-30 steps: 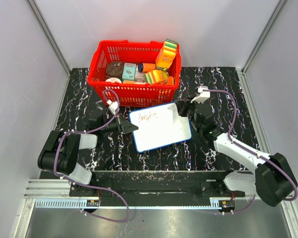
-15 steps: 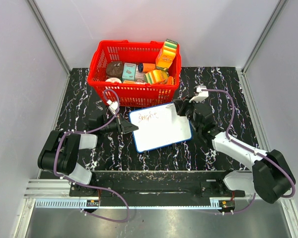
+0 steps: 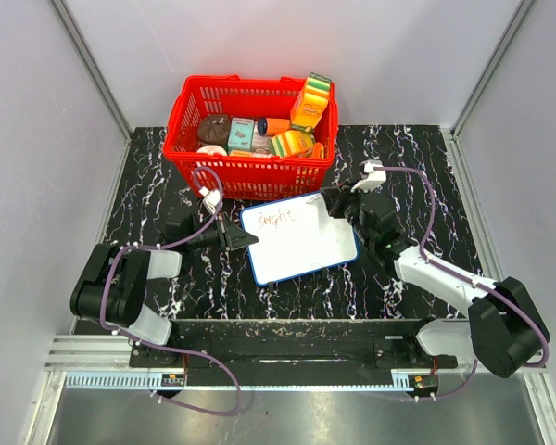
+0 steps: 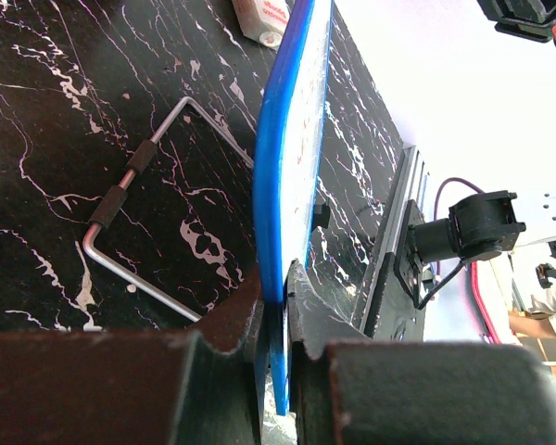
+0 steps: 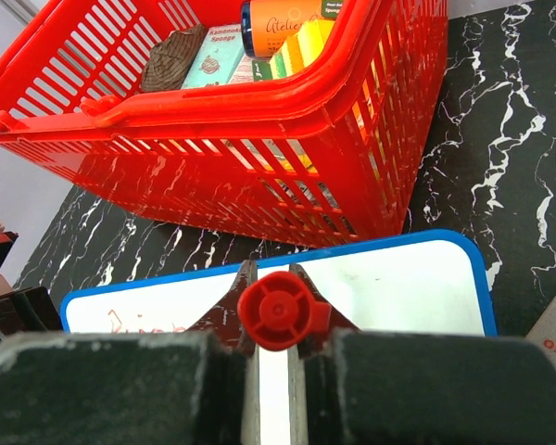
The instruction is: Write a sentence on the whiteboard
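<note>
The whiteboard (image 3: 301, 239) sat between the two sets of jaws. The left jaws were clamped on its left edge, and the right jaws were shut around a red-ended marker (image 5: 276, 311) over its far right corner. The sentence (image 3: 280, 218) — a short red scrawl — lay between them, nearer the left jaws.

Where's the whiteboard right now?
From above, the whiteboard sits centrally on the table, on the near side of the red basket; the left gripper pinches its left edge, the right gripper holds a marker at its right end.
</note>
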`<state>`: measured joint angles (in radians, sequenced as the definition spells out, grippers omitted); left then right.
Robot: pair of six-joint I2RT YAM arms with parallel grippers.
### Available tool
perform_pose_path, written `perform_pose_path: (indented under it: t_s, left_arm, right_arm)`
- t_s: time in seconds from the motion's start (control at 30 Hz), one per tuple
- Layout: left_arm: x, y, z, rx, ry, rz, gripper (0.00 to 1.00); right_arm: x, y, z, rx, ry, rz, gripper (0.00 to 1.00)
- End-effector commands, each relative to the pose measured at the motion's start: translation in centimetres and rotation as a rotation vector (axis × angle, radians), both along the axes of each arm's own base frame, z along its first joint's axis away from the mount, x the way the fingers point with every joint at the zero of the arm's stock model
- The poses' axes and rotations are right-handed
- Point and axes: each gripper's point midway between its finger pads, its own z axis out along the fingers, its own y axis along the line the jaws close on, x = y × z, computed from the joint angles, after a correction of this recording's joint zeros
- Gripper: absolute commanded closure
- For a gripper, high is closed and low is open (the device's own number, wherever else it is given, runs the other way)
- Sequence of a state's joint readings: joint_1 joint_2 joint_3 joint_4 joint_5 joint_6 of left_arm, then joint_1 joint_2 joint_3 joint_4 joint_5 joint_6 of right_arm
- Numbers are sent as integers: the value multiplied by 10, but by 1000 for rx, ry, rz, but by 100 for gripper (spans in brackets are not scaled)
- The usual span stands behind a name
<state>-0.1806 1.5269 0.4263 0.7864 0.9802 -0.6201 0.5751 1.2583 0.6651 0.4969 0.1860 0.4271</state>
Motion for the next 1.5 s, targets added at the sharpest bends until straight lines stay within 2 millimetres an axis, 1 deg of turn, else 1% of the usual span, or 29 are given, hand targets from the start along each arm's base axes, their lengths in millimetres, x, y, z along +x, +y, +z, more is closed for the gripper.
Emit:
perform_pose_path:
  t_s: [0.0, 0.1, 0.3, 0.33, 0.6, 0.7, 0.8, 0.87, 1.03, 1.17, 1.37, 1.47]
  left_arm:
    - [13, 2, -4, 65, -89, 32, 100]
    - [13, 2, -4, 65, -90, 33, 100]
    - [13, 1, -5, 68, -89, 32, 100]
    - [13, 2, -5, 68, -89, 34, 100]
    - [13, 1, -5, 69, -87, 32, 100]
    - [13, 1, -5, 69, -90, 32, 100]
    - [14, 1, -4, 68, -90, 34, 100]
    - [13, 1, -5, 70, -90, 32, 100]
    - [13, 1, -5, 70, -89, 32, 100]
    - [13, 1, -5, 70, -89, 32, 100]
    - [13, 1, -5, 71, -89, 31, 100]
    - [13, 1, -5, 70, -88, 32, 100]
  right_arm:
    - [-2, 3, 11, 30, -29, 26, 100]
    - [-5, 2, 8, 24, -19, 27, 100]
    - [-13, 1, -6, 11, 16, 46, 100]
    - [-14, 1, -10, 6, 30, 48, 100]
    - [-27, 1, -26, 12, 73, 79, 100]
    - [-32, 0, -27, 16, 78, 89, 100]
    - [-34, 0, -22, 28, 72, 95, 100]
    - [-35, 1, -14, 40, 53, 103, 100]
    - [-35, 7, 19, 92, -14, 129, 100]
    - [-26, 7, 34, 97, -45, 107, 100]
    - [-10, 12, 33, 87, -47, 84, 100]
    - [-5, 14, 27, 75, -31, 77, 100]
